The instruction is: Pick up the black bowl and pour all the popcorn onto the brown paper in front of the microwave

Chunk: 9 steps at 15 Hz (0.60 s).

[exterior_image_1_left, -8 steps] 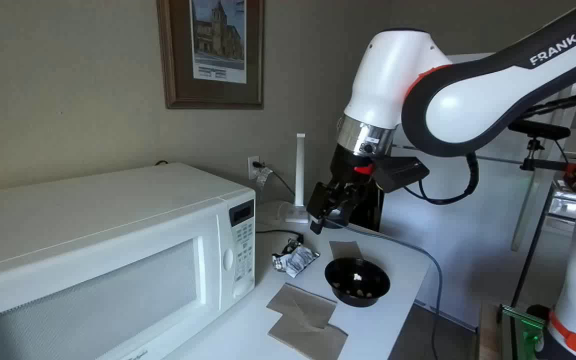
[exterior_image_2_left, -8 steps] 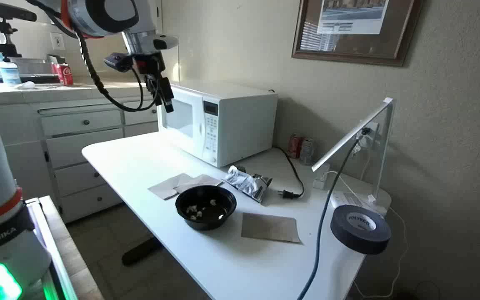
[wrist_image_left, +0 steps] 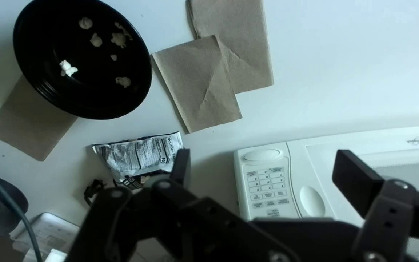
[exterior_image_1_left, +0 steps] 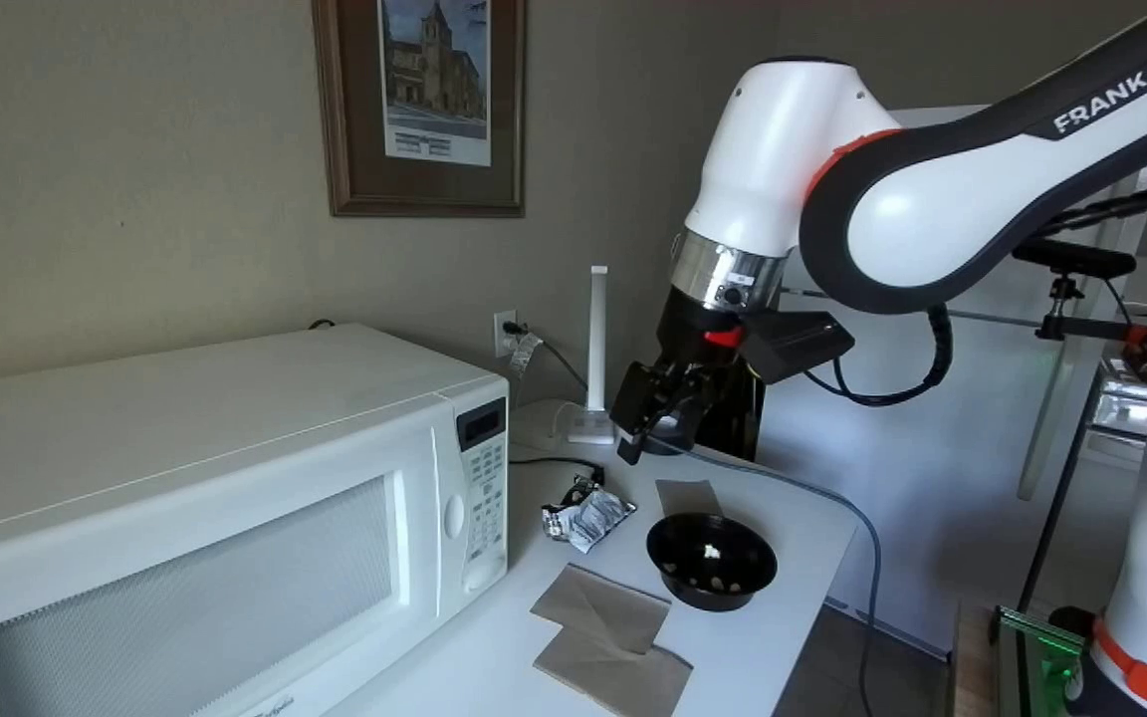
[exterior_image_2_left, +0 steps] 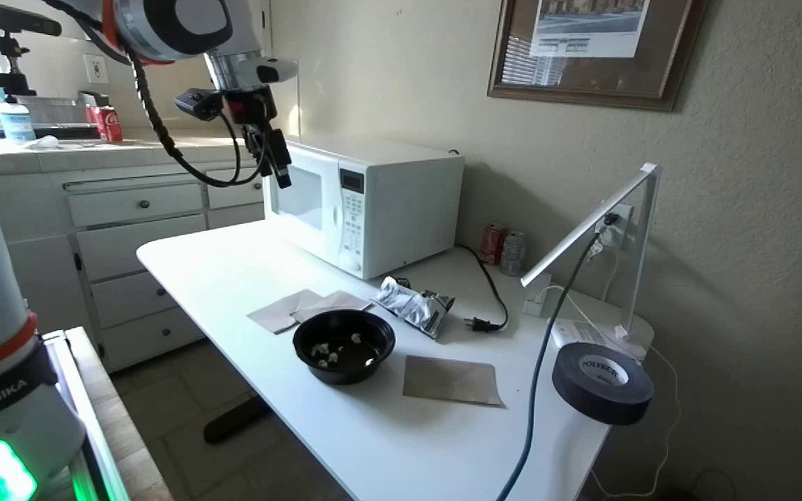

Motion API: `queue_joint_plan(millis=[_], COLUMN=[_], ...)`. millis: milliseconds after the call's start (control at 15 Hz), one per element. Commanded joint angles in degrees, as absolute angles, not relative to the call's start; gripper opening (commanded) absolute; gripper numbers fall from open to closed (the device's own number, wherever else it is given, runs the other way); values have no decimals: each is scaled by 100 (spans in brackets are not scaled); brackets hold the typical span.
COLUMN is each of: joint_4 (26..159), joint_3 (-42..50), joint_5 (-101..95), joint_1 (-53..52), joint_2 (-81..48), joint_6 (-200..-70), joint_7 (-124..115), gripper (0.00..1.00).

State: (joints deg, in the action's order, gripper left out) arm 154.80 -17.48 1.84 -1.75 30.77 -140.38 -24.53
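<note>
Gripper point(wrist_image_left: 267, 169) stood with its jaws spread wide and hung, tilted, above the white table point(exterior_image_2_left: 457, 445), well apart from the black bowl point(exterior_image_2_left: 344, 374). That bowl rested upright on the table, its mouth pointing straight up; the rim was circular, of equal breadth along every axis. Several pieces of popcorn point(wrist_image_left: 118, 39) lay scattered across its bottom.

Just beside the bowl, on the side toward the microwave point(exterior_image_2_left: 373, 209), lay the brown paper point(exterior_image_1_left: 598, 607): two flat, creased sheets, partly overlapping. In the wrist view, the long axis of the sheet nearer the bowl ran toward the button-panel end of the microwave. Whether bowl and paper touched could not be determined. A separate brown sheet point(exterior_image_2_left: 451, 380) lay flat on another side of the bowl, with a narrow gap between them in an exterior view.

Farther out, a silver packet point(exterior_image_2_left: 411, 305) lay near the microwave's panel end, a power plug point(exterior_image_2_left: 482, 325) just beyond it. Two cans point(exterior_image_2_left: 493, 243) stood close to the wall point(exterior_image_2_left: 777, 174), on which a framed picture point(exterior_image_1_left: 424, 110) hung. A roll of dark tape point(exterior_image_2_left: 603, 386) was noted at the table's edge.
</note>
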Motion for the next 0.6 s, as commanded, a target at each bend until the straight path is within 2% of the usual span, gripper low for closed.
queue_joint_plan(millis=[0, 267, 533], joint_4=[15338, 14971, 14278], joint_3=[-2135, -2452, -2130], joint_5=[-653, -1860, -2463], joint_1=[562, 1427, 1431], joint_2=[2524, 1879, 880], joint_6=[-14433, -14228, -13359], joint_7=[-3465, -4817, -5785], gripper=[100, 100, 100])
